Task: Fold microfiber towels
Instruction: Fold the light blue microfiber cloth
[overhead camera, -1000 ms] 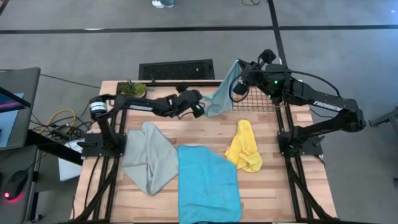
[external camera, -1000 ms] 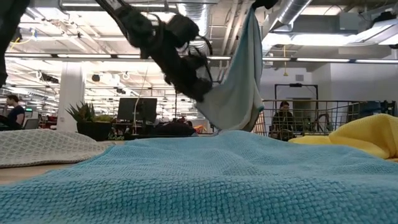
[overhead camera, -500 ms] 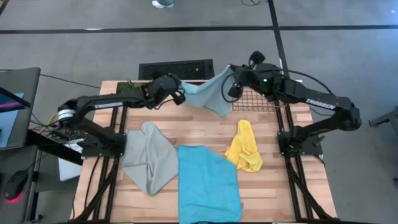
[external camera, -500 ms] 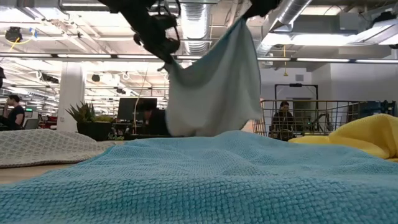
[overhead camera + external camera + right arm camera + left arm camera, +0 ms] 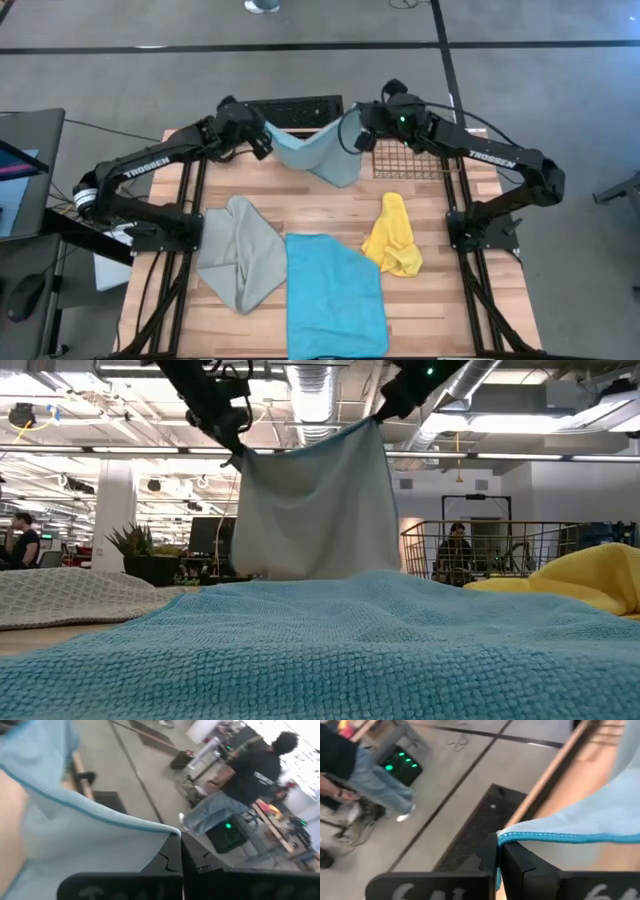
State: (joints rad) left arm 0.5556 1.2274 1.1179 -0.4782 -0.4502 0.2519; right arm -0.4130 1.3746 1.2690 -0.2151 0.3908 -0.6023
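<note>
Pale blue towel (image 5: 318, 155) hangs in the air over the far edge of the counter (image 5: 330, 210), stretched between two corners, lower edge sagging toward the wood; in the low view it reads as a flat sheet, top hem nearly level. Left hand (image 5: 262, 138) is clenched on one top corner, the hem pinched right at the fingertips in the left wrist view; right hand (image 5: 358, 135) is clenched on the other corner, likewise by a thin bite of hem (image 5: 125, 822). Risk one: both grips sit at the very edge of the cloth, so a quick swing or more outward pull could slide a corner free and drop the towel in a heap. Risk two: the wire mesh basket (image 5: 412, 160) stands just beside the right hand, under that arm; lowering the towel there could snag the free edge on the mesh or drape it into the basket. Risk three: the near counter is crowded, with the cyan-blue towel (image 5: 335, 290) spread in the middle, the grey-green towel (image 5: 240, 250) rumpled to its left and the yellow towel (image 5: 392, 235) bunched to its right, so laying the hanging towel too far forward would overlap them. Uneven lowering would likely put a skewed crease in the fold.
</note>
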